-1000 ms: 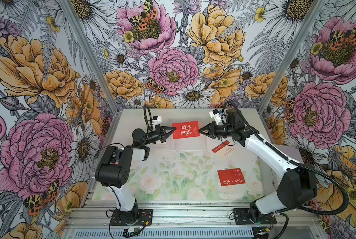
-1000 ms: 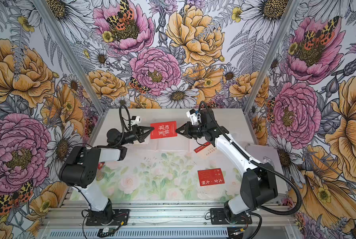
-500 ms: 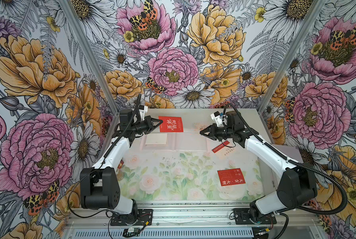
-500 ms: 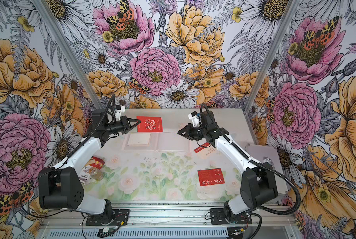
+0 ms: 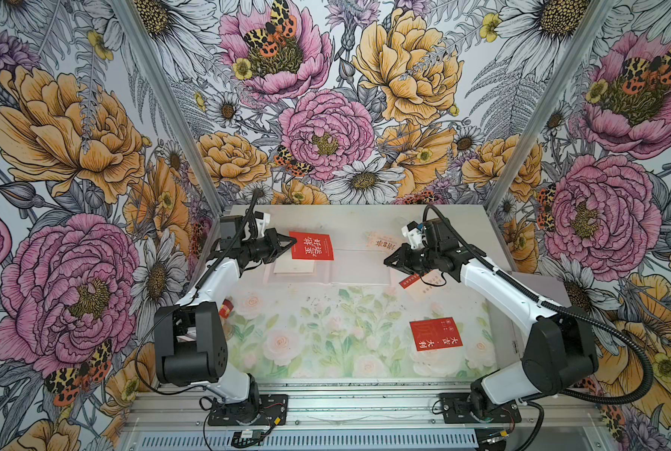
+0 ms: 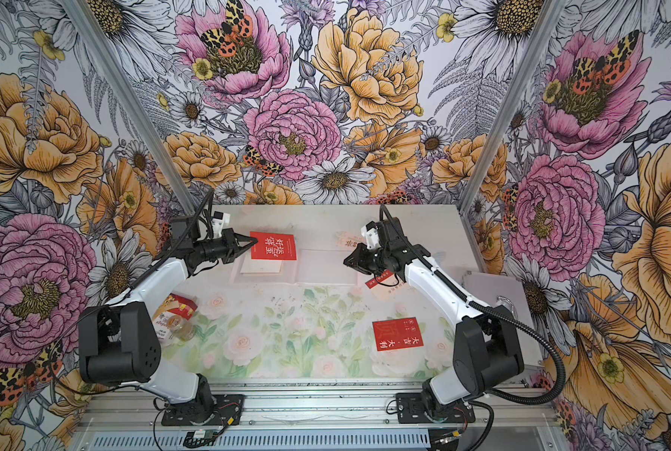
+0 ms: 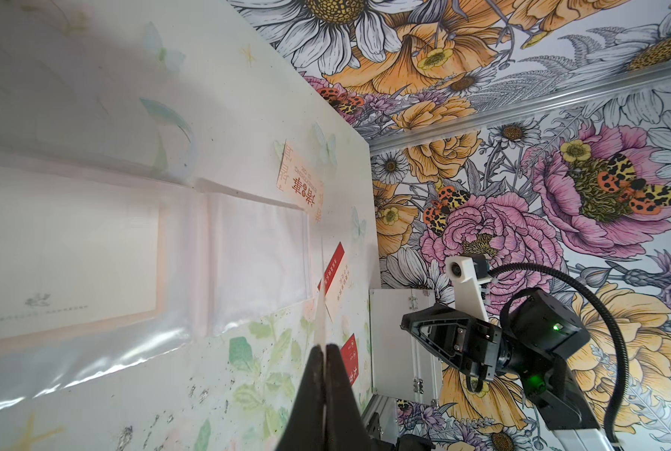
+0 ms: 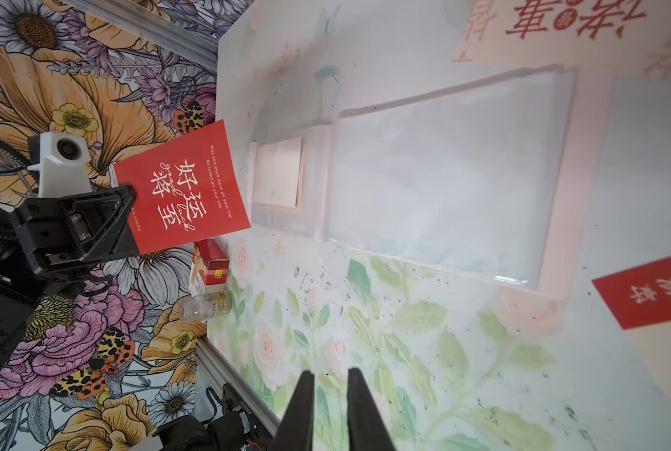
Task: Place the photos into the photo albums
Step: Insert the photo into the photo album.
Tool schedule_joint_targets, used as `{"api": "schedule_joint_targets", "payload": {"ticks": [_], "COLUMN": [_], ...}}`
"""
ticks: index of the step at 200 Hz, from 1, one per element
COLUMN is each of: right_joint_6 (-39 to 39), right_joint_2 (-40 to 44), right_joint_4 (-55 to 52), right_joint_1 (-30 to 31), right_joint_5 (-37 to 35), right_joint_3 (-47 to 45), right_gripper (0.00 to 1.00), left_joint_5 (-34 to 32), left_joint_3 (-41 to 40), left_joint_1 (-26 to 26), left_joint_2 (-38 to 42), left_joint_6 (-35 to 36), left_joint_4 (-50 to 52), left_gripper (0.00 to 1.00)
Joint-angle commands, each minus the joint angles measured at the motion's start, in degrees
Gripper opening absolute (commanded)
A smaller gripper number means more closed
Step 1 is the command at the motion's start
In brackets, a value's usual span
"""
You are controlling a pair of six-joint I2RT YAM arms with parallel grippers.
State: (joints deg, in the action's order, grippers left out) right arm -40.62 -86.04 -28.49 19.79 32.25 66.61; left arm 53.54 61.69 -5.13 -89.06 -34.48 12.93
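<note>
left tool pinching red card | right tool parted, empty | album sleeve: 1 cream card

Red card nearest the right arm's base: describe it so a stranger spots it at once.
Find the floral mat, then its front corner by the right arm's base. The red card lies flat there, alone, white characters up; the held red card hangs in the left gripper.

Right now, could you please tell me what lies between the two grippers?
In both top views: the red card pinched in the left gripper, and, lower, the open photo album lying flat.
</note>
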Motion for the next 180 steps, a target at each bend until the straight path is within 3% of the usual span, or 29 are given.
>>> {"api": "schedule_joint_targets", "payload": {"ticks": [1, 44, 85, 180], "right_joint_6": [1.6, 2.1, 2.6, 2.9], "right_joint_2": [0.7, -0.7, -1.6, -3.5], "right_joint_4": [-1.4, -2.3, -2.5, -2.6], "right_joint_1": [-0.3, -0.2, 0.0, 0.5], "right_joint_5": [-2.4, -2.8, -3.3, -3.4], "right_joint_3": [0.3, 1.7, 2.3, 3.0], "right_gripper": [0.18, 0.18, 0.18, 0.18], "left_joint_5": [-2.0, -5.6, -7.6, -13.8], "left_joint_3": [-0.1, 0.0, -1.9, -3.9], "left_joint_1": [-0.8, -0.6, -0.8, 0.8], "left_joint_2": [-0.6, -1.4, -2.7, -2.8], "left_joint_6": [1.6, 1.5, -3.0, -3.0], "left_joint_4": [0.2, 0.2, -4.5, -7.6], "left_gripper": [0.00, 0.00, 0.00, 0.00]}}
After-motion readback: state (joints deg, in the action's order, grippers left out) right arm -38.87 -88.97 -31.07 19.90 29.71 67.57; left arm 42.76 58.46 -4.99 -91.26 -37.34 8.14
